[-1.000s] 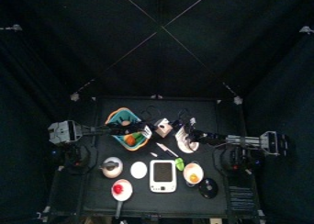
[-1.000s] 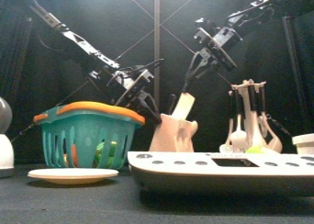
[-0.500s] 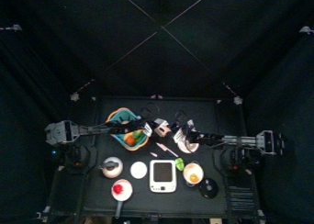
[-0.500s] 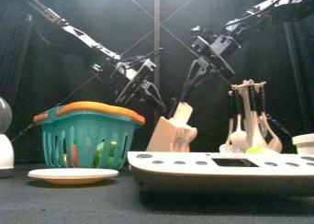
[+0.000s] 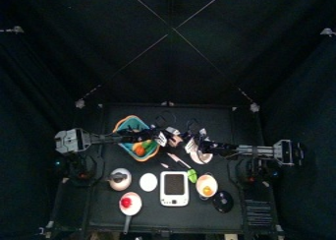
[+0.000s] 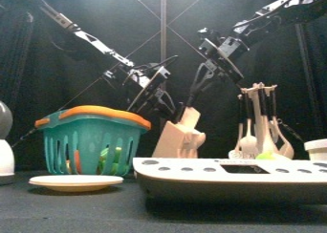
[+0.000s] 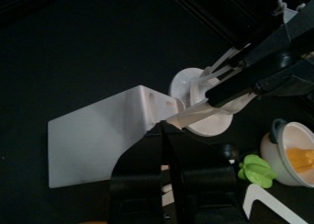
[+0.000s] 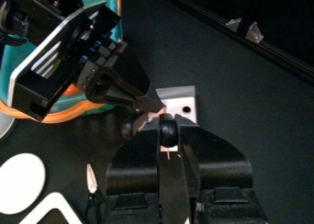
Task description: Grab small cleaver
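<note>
**A:** Top view first: where is the cleaver (image 5: 174, 137) sitting?

**B:** Just beside the basket (image 5: 121, 124), on the side away from the left arm. The left gripper (image 5: 156, 141) is reaching in between basket and blade, and the right gripper (image 5: 192, 146) is coming at it from the far side.

**A:** And from the front?

**B:** The cleaver is partly in the knife block beside the basket, with its pale blade low. Its long axis is tilting up and away from the basket toward the right gripper, which is closing on the handle end (a narrow grip, from above).

**A:** Left wrist view?

**B:** The broad flat of the knife block is lying right in front of the left gripper. I cannot tell whether that gripper is open or closed.

**A:** Right wrist view?

**B:** The right jaws are clamping the dark handle. The blade is pointing down into the knife block, with the left gripper crowding its far end.

**A:** So what is the coming move turning on?

**B:** In my judgement, the blade is running from the right gripper toward the left, so the left is the nearer one to the blade.
</note>
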Controlling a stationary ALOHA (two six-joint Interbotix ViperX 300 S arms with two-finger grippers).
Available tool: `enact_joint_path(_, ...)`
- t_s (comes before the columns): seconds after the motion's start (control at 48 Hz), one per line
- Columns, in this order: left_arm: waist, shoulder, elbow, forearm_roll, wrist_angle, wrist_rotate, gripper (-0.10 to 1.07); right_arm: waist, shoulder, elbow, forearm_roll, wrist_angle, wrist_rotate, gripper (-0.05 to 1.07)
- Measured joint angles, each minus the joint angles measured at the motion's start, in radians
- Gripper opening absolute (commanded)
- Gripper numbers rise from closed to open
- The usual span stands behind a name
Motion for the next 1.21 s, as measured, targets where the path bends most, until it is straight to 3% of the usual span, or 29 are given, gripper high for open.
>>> enact_joint_path(0.438,0.005,0.006,0.0,-0.009,0.002,-0.002,0.36,0.011,-0.018,-0.015,-0.005,0.0,0.0,0.38)
enact_joint_path(0.75,0.003,0.009,0.0,-0.009,0.002,-0.003,0.35,0.035,-0.061,0.021,0.0,0.0,0.0,0.38)
enact_joint_path(1.042,0.005,0.008,0.002,-0.018,0.003,-0.003,0.35,0.038,-0.048,0.014,-0.003,-0.031,0.0,0.38)
enact_joint_path(1.208,0.011,-0.002,0.0,-0.023,0.066,-0.003,0.35,0.026,-0.044,0.009,-0.005,-0.035,-0.002,0.38)
